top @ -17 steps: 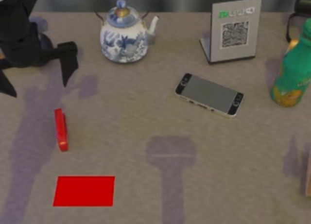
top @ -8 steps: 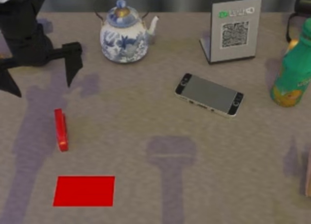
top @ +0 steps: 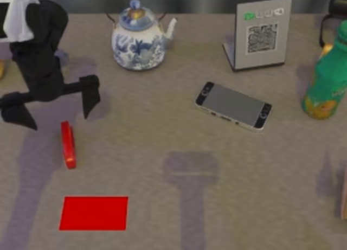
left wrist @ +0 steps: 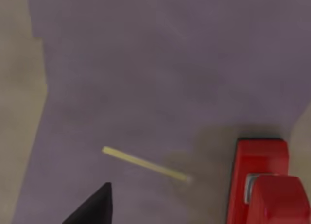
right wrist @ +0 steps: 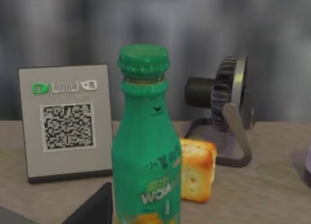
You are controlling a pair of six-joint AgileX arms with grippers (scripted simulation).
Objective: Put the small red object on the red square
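The small red object is a narrow red bar, lying on the table at the left. My left gripper hangs open just behind it, its two black fingers spread wide to either side of the bar's far end. The left wrist view shows the end of the small red object close up, beside one dark fingertip, with nothing between the fingers. The red square lies flat near the front edge, in front of the bar. My right arm is out of the top view; one of its fingertips shows beside a green bottle.
A blue-and-white teapot stands at the back, with a QR-code sign to its right. A phone lies mid-table. The green bottle and a black fan are at the right, with a piece of bread behind the bottle.
My left gripper has come down the table toward the red bar and a little to the right, still open. The bar and the square have not moved.
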